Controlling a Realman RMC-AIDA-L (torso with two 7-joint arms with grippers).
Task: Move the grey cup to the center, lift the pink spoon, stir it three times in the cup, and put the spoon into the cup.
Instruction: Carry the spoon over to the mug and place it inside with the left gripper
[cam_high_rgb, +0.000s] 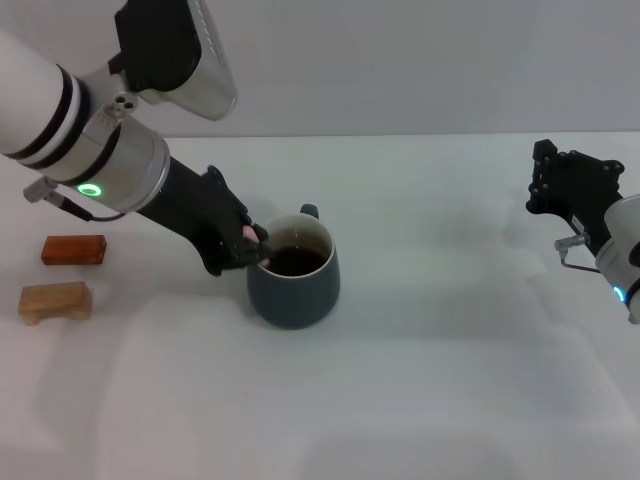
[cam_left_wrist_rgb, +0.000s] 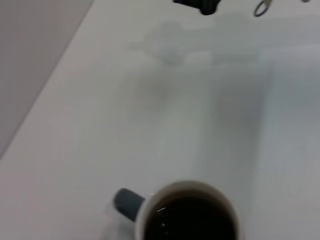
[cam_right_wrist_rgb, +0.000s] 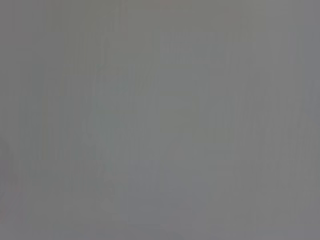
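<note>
Head view shows the rounded dark slate-grey ceramic cup (cam_high_rgb: 294, 285) standing upright on the white table (cam_high_rgb: 420, 400), left of the middle and well clear of every edge, small loop handle turned toward the far edge, dark brown liquid inside; left gripper (cam_high_rgb: 250, 246) black, pressed against the cup's left rim, fingers together on the slim pale pink spoon (cam_high_rgb: 248, 233), of which only a speck of pink shows between them; spoon bowl apparently dipped into the liquid, though mostly hidden. Left wrist view looks down on the same cup (cam_left_wrist_rgb: 187, 212), pale inner rim and handle plain, no fingers visible. Right gripper (cam_high_rgb: 570, 185) hangs idle above the table's right edge, closed; right wrist view gives only blank grey. Two small wooden blocks, one orange-brown (cam_high_rgb: 73, 249) and one tan (cam_high_rgb: 55, 301), lie near the left edge, apart from the cup.

Judging by looks: cup heavy, rigid, glazed and slippery, liable to slop liquid if jolted; best taken by the handle or across the body. Spoon light, stiff, thin, prone to pivot in the grip; best pinched high on the handle, kept near upright while stirring.
</note>
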